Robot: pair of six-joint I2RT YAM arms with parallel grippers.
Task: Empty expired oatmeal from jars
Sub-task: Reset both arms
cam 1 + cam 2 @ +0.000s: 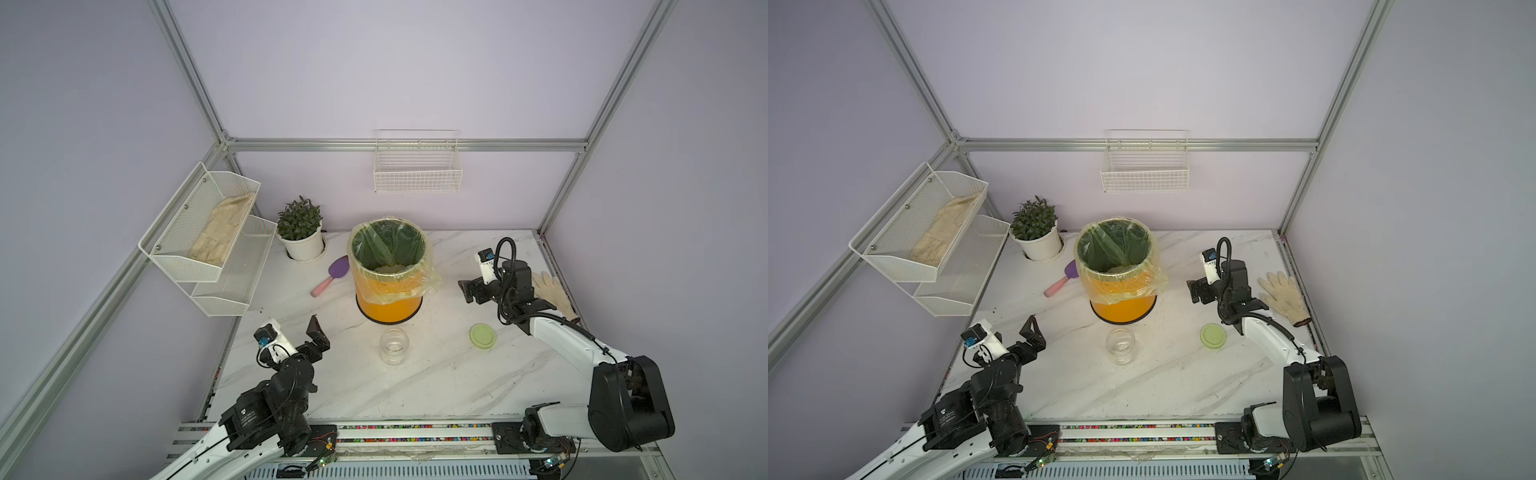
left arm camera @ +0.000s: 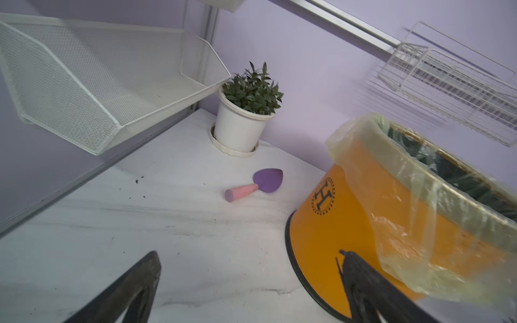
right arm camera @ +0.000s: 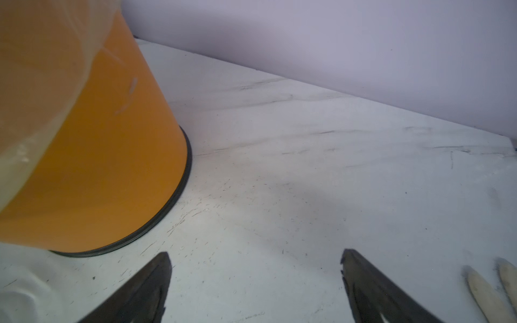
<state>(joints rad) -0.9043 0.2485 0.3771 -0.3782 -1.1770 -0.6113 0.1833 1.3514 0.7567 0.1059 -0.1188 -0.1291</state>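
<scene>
- The orange bin (image 2: 321, 243) bears a black "H" inside a dotted ring. A thin yellow plastic liner (image 2: 391, 195) crinkles over its rim.
- The oatmeal (image 1: 390, 269), pale flakes, lies inside the bin.
- The clear, round-shouldered jar (image 1: 394, 345) stands upright on the marble-look table (image 1: 436, 382) at the bin's 6 o'clock. Its flat green lid (image 1: 482, 336) lies at 4 o'clock.
- The left fingers (image 2: 140, 276) and right fingers (image 3: 361, 276), black and tapered, are spread wide, gripping nothing.

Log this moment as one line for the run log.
jar: upright, empty, uncapped; lid: on table; oatmeal: in bin; left pincer: open, empty; right pincer: open, empty
</scene>
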